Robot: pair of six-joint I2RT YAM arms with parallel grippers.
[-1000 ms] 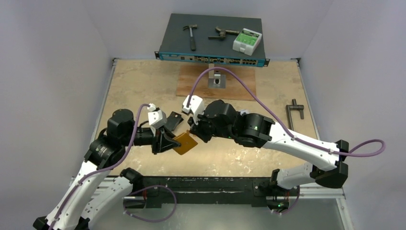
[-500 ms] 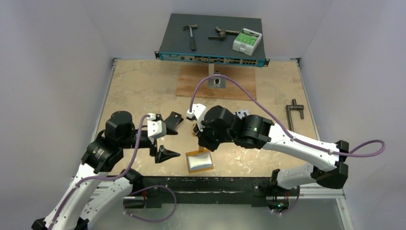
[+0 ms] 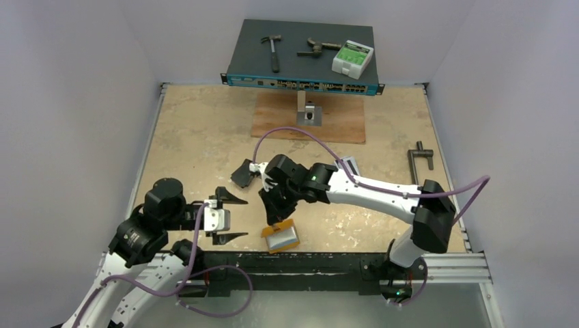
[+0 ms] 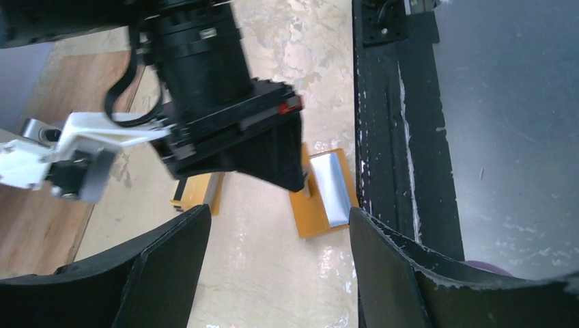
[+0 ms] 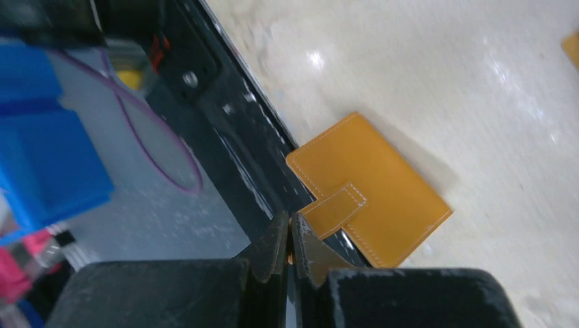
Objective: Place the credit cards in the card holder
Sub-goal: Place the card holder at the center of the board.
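Note:
The orange card holder (image 3: 281, 237) hangs from my right gripper above the table's front edge, its greyish sleeve facing up. It also shows in the left wrist view (image 4: 315, 205). The right wrist view shows its orange outer face (image 5: 372, 188) and snap tab (image 5: 336, 207). My right gripper (image 3: 274, 217) holds it, jaws shut on a thin orange edge by the tab (image 5: 290, 236). My left gripper (image 3: 229, 217) is open and empty, left of the holder (image 4: 273, 273). A yellow-orange card stack (image 4: 198, 193) lies beyond the right gripper; it is hidden in the top view.
A black folded case (image 3: 241, 173) lies left of the right arm. The black front rail (image 3: 328, 263) runs just beside the holder. A wooden board (image 3: 307, 119) with a metal block, a network switch (image 3: 300, 58) carrying tools, and a black T-handle tool (image 3: 420, 160) sit farther off.
The holder went from between both grippers down toward the table's front edge. My left gripper let go and drew back toward the near edge. My right gripper moved down and toward the front edge, closed on the holder.

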